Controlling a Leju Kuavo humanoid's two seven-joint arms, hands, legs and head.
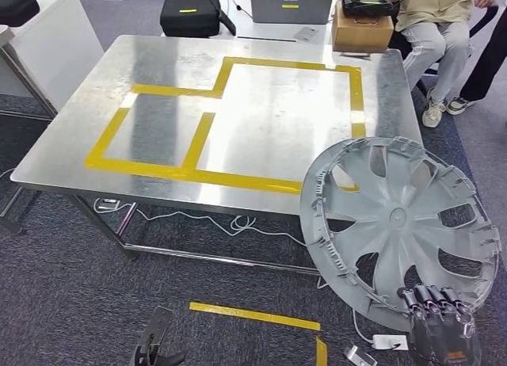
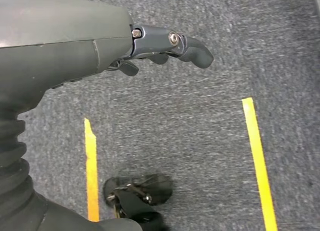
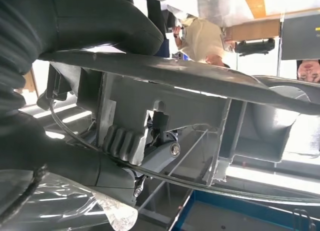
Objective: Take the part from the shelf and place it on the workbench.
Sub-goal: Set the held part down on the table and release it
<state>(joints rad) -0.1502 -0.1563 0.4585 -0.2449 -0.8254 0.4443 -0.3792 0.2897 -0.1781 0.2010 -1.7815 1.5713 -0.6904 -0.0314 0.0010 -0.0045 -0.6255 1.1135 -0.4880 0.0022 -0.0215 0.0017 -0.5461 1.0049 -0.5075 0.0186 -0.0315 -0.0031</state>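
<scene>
The part is a large grey wheel cover (image 1: pixel 399 223) with spokes and cut-outs. My right hand (image 1: pixel 441 322) grips its lower rim and holds it upright off the near right corner of the workbench (image 1: pixel 162 128). In the right wrist view my fingers (image 3: pixel 122 143) wrap over the cover's rim (image 3: pixel 196 76), seen from its ribbed back. The workbench is a shiny metal table marked with yellow tape rectangles (image 1: pixel 197 140). My left hand (image 2: pixel 166 46) hangs low over the carpet, fingers apart and holding nothing; it also shows in the head view (image 1: pixel 152 346).
A person (image 1: pixel 433 33) sits behind the far right corner of the bench, beside a cardboard box (image 1: pixel 361 29). A black case (image 1: pixel 190 16) and a laptop (image 1: pixel 291 3) lie beyond the far edge. Cables (image 1: pixel 203 219) and yellow floor tape (image 1: pixel 254 314) lie under and before the bench.
</scene>
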